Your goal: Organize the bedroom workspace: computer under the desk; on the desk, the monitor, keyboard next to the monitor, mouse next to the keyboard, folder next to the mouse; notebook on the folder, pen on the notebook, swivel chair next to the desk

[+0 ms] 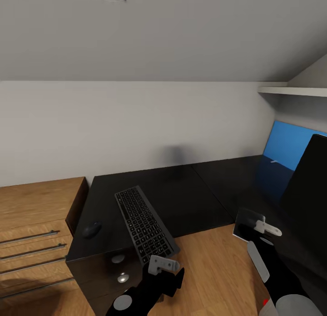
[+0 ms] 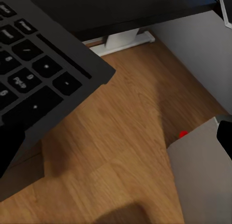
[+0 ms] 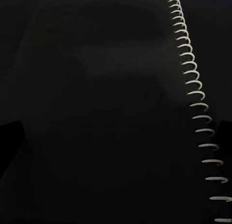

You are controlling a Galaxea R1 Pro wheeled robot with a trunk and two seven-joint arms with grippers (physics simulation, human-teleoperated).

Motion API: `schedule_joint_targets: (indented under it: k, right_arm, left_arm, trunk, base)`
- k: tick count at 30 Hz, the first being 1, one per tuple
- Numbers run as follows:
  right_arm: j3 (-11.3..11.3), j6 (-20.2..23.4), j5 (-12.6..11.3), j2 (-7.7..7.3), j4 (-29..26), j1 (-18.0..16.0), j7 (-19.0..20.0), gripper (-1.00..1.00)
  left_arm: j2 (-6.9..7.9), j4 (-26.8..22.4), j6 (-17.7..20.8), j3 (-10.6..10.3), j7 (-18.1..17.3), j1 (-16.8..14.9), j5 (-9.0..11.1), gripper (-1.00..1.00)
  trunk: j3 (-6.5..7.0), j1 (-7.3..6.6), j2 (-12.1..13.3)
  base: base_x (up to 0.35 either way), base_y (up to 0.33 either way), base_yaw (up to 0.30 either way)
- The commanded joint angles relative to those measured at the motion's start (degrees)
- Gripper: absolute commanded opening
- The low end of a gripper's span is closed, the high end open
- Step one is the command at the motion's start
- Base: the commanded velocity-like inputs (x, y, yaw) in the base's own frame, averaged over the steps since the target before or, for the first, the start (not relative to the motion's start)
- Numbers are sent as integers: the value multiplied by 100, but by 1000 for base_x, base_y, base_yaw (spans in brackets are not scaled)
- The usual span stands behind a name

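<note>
- The desk [image 1: 190,193] fills the middle of the head view: a glossy black L-shaped top against the pale wall, with a dark drawer unit [image 1: 106,270] with round silver knobs at lower left
- The keyboard [image 1: 145,225] lies on the desk at a slant, centre-left of the frame; its near end juts out past the desk edge over the wood floor [image 1: 213,270]
- In the left wrist view that overhanging corner of the keyboard [image 2: 43,74] sits in the upper left, above floorboards
- The mouse [image 1: 92,229] rests on the desk left of the keyboard, near it but apart
- The left gripper [image 1: 163,266] is at bottom centre of the head view, just beside the keyboard's near end; how far its fingers are spread cannot be told
- The right gripper [image 1: 263,229] is at lower right, by a dark notebook [image 1: 247,223] with a pale edge
- The right wrist view shows a black cover and the white spiral binding of the notebook [image 3: 106,118] close up between dark fingertips at both sides; a firm grip cannot be told
- The monitor [image 1: 290,145], bright blue, shows at the right edge, partly hidden behind a tall black shape
- A light-wood cabinet [image 1: 36,234] with bar handles stands at left, beside the desk
</note>
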Motion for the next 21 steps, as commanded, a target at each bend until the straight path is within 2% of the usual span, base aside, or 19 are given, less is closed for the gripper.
schedule_joint_targets:
  k: [1,9,16,21]
  right_arm:
    - [13,5,-151,0,217,1,-16,100]
    - [18,5,-146,0,217,1,-16,100]
    - [20,5,-145,0,217,1,-16,100]
    - [20,5,-146,0,217,1,-16,100]
  left_arm:
    - [4,-8,5,-13,59,-9,60,100]
    - [4,-8,5,-13,59,-9,59,100]
    - [4,-8,5,-13,59,-9,58,100]
    - [4,-8,5,-13,59,-9,58,100]
  trunk:
    - [-7,0,-3]
    - [-7,0,-3]
    - [-7,0,-3]
    - [-7,0,-3]
  base:
    - [0,0,16]
    - [0,0,20]
    - [0,0,144]
    - [0,0,45]
